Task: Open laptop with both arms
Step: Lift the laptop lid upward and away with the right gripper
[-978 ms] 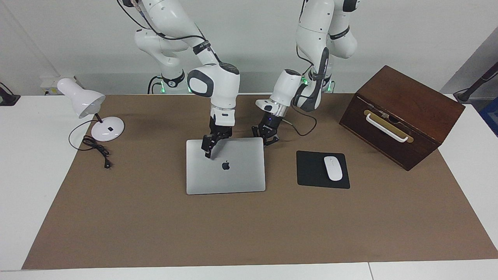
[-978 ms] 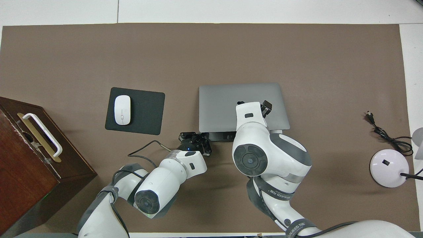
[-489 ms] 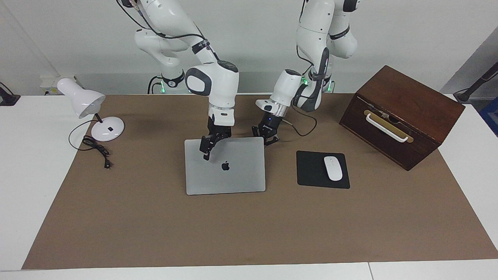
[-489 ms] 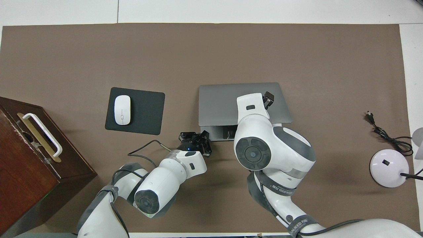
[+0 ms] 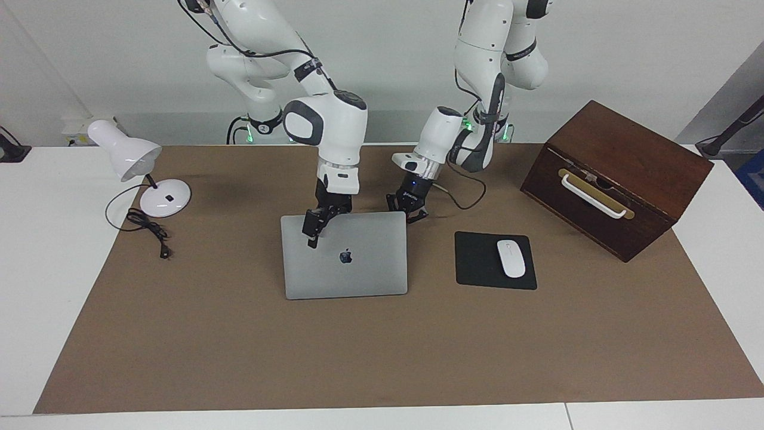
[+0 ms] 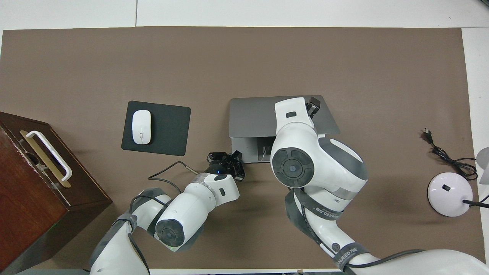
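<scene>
The silver-grey laptop [image 5: 358, 269] lies mid-table with its apple logo facing away from the robots. Its lid is tilted up, raised along the edge nearer to the robots. In the overhead view the lid [image 6: 252, 114] leaves a strip of the grey deck [image 6: 246, 149] showing. My right gripper [image 5: 313, 230] is open at the lid's raised edge, near the corner toward the right arm's end; it also shows in the overhead view [image 6: 311, 109]. My left gripper [image 5: 409, 215] is low at the base's near corner toward the left arm's end, and it also shows from above [image 6: 229, 158].
A black mouse pad [image 5: 477, 263] with a white mouse [image 5: 511, 258] lies beside the laptop toward the left arm's end. A brown wooden box [image 5: 615, 176] stands past it. A white desk lamp [image 5: 143, 173] and its cable [image 5: 149, 230] sit toward the right arm's end.
My right gripper has risen with the lid's edge, so the lid tilts up more and more of the deck shows. The left gripper has stayed at the base's corner.
</scene>
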Robot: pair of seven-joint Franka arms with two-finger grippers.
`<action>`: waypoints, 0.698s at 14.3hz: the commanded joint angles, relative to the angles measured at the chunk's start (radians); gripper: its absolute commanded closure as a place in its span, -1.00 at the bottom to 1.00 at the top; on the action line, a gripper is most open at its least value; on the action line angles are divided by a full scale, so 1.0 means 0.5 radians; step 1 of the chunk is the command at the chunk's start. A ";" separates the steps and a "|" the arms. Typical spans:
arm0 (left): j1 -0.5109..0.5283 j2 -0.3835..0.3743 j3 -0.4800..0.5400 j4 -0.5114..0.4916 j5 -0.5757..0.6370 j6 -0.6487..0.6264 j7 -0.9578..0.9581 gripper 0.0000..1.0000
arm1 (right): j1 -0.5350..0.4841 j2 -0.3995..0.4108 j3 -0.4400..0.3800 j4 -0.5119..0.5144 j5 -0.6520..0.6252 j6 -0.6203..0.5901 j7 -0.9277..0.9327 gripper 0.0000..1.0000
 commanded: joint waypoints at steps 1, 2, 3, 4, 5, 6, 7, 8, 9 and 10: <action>0.018 0.130 -0.007 0.073 0.046 0.023 -0.004 1.00 | -0.051 0.092 0.016 0.105 -0.036 -0.017 -0.055 -1.00; 0.018 0.130 -0.007 0.073 0.058 0.023 -0.004 1.00 | -0.063 0.101 0.016 0.114 -0.036 -0.017 -0.061 -1.00; 0.018 0.130 -0.004 0.070 0.059 0.023 -0.004 1.00 | -0.069 0.104 0.016 0.132 -0.036 -0.017 -0.079 -1.00; 0.018 0.130 -0.007 0.073 0.059 0.023 -0.004 1.00 | -0.069 0.122 0.016 0.154 -0.036 -0.023 -0.085 -1.00; 0.018 0.130 -0.007 0.070 0.068 0.023 -0.001 1.00 | -0.072 0.129 0.016 0.175 -0.032 -0.039 -0.097 -1.00; 0.021 0.130 -0.007 0.070 0.092 0.026 -0.001 1.00 | -0.072 0.132 0.016 0.209 -0.017 -0.060 -0.122 -1.00; 0.027 0.130 -0.004 0.070 0.095 0.026 -0.001 1.00 | -0.072 0.132 0.016 0.228 0.044 -0.069 -0.152 -1.00; 0.027 0.130 -0.004 0.070 0.095 0.023 -0.001 1.00 | -0.072 0.129 0.010 0.240 0.087 -0.069 -0.195 -1.00; 0.027 0.130 -0.007 0.070 0.098 0.026 -0.001 1.00 | -0.072 0.132 -0.002 0.246 0.111 -0.066 -0.235 -1.00; 0.027 0.130 -0.004 0.070 0.098 0.026 -0.001 1.00 | -0.072 0.132 -0.011 0.258 0.118 -0.066 -0.254 -1.00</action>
